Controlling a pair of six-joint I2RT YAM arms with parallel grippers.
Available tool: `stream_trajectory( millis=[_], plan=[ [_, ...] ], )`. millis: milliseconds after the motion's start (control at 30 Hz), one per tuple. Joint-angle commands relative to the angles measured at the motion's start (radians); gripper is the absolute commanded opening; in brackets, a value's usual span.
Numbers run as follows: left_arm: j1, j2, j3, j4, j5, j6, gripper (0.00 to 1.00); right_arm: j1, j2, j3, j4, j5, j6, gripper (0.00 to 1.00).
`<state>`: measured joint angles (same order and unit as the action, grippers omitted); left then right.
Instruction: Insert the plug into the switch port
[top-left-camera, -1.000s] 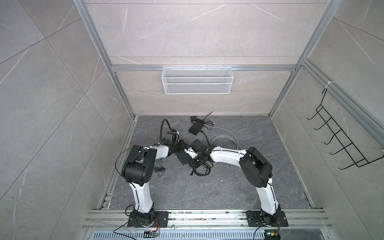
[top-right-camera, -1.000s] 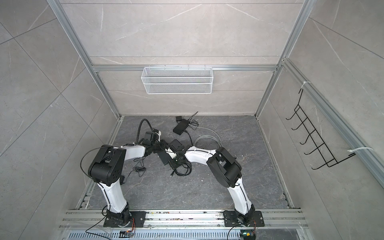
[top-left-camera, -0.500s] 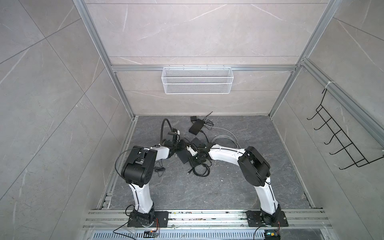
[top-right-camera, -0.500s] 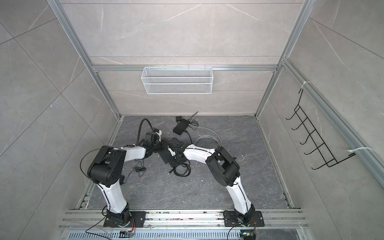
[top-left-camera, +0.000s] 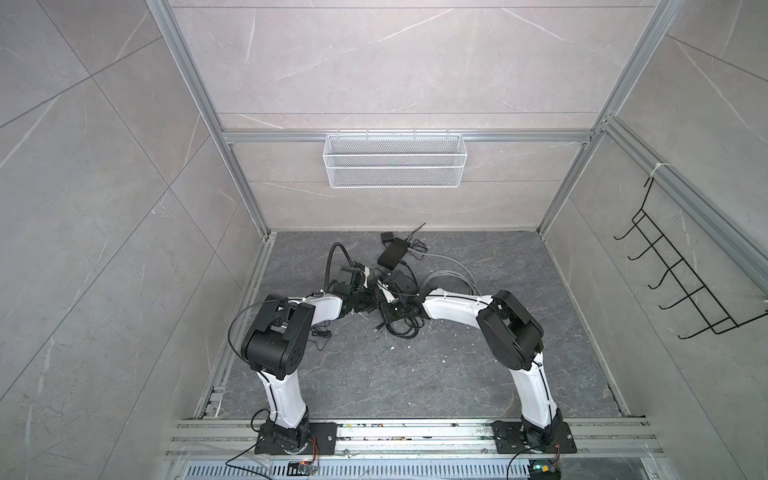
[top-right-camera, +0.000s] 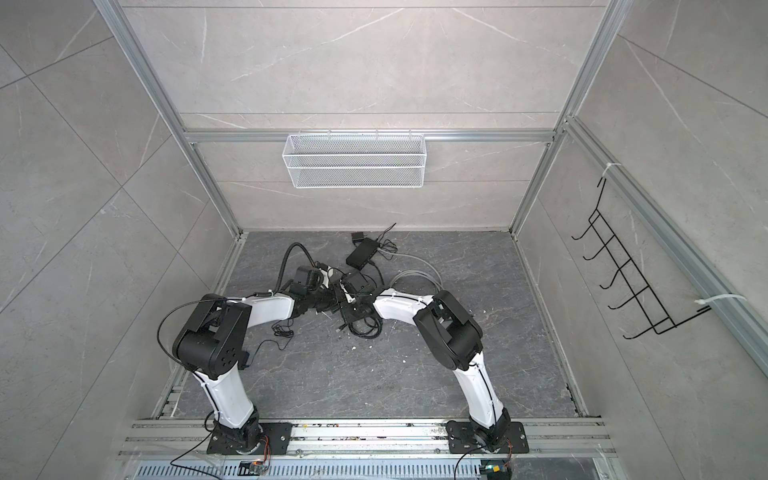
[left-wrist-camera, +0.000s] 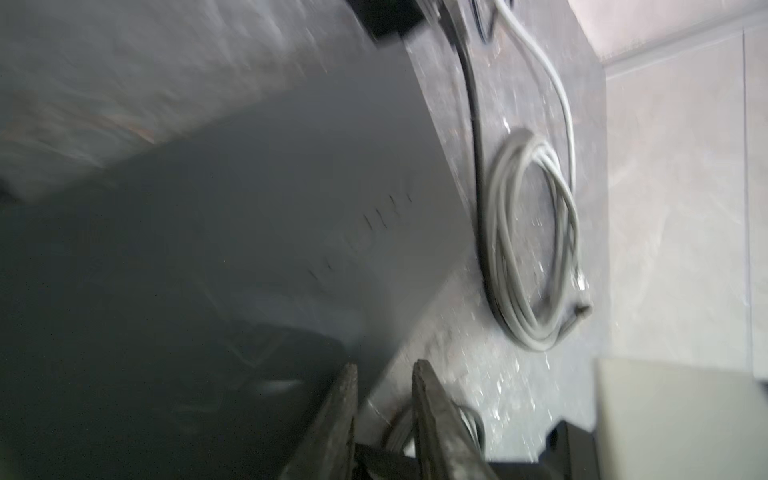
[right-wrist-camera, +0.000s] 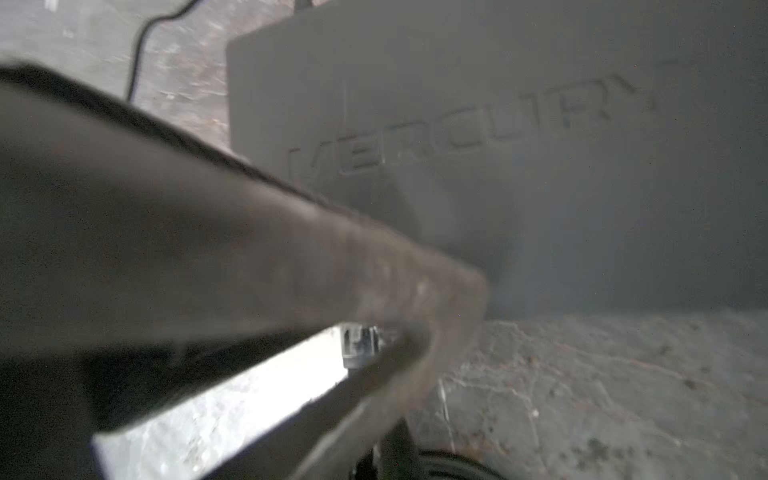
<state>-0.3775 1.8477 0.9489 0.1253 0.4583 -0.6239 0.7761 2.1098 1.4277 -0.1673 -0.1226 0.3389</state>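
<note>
Now both arms reach in low over the dark stone floor (top-left-camera: 415, 374), the left arm (top-left-camera: 320, 309) and the right arm (top-left-camera: 453, 305) meeting near its middle among a tangle of black cords.

The right wrist view shows the right gripper (right-wrist-camera: 428, 324) with its fingers drawn together on the plug (right-wrist-camera: 360, 344). The plug is a small clear connector pinched near the fingertips. It sits just beside the edge of the switch (right-wrist-camera: 540, 187), a flat dark grey box with raised lettering on its face. No port shows from this side, and the plug is not seated in the box.

The left wrist view is blurred. The same switch (left-wrist-camera: 249, 187) fills most of it, tilted and very close. The left gripper (left-wrist-camera: 385, 368) shows its two fingers a little apart at the box's lower edge. I cannot tell whether they clamp that edge or merely stand against it.

A coil of grey cable (left-wrist-camera: 536, 249) lies on the floor beyond the switch, with a black cord running beside it. A small black box (top-left-camera: 394, 254) lies farther back, near the rear wall.
</note>
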Motion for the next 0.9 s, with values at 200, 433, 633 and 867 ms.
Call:
stream_trajectory(
  millis=[200,433,633,867],
  plan=[
    [0.124,-0.007,0.087,-0.511,0.040,0.071,0.34,-0.023,-0.302,-0.222,0.081,-0.115,-0.113,0.26],
    [0.146,-0.043,0.245,-0.542,0.048,0.049,0.35,-0.026,-0.388,-0.286,0.048,-0.063,-0.136,0.35],
    [0.145,-0.031,0.377,-0.595,-0.007,0.120,0.37,-0.028,-0.391,-0.318,0.032,-0.145,-0.288,0.41],
    [0.145,0.110,0.542,-0.640,-0.120,0.296,0.41,-0.026,-0.329,-0.295,-0.025,-0.166,-0.434,0.44]
  ],
)
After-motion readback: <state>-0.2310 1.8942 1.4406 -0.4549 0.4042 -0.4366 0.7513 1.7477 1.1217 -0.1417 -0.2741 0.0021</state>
